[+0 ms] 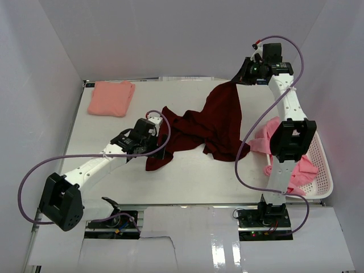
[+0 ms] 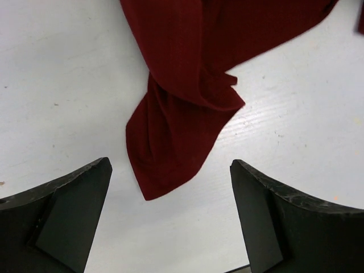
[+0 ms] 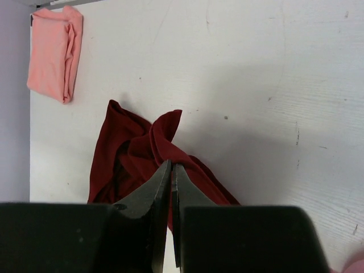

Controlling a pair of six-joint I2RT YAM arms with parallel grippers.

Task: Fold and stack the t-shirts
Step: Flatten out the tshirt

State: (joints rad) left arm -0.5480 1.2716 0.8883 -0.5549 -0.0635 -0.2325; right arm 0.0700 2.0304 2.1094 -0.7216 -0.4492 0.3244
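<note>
Maroon t-shirt (image 1: 199, 128) – mid-surface, crumpled and spread, one corner drawn up toward the far right.

Right tool (image 3: 171, 165) – at that raised far-right corner of the maroon t-shirt, fingers pressed together on a pinch of the cloth; fabric trails down from the tips to the surface (image 1: 187, 182).

Left tool (image 2: 170, 161) – over the near-left tail of the maroon t-shirt, fingers spread wide apart, nothing between them but the hanging tip of cloth below; contact not evident.

Salmon t-shirt (image 1: 111, 98) – folded flat, well apart to the far left of the maroon t-shirt.

Pink t-shirts (image 1: 263, 142) – heaped to the right of the maroon t-shirt, lying in and over the rim of a white mesh basket (image 1: 321, 170), partly hidden by the right arm.
</note>
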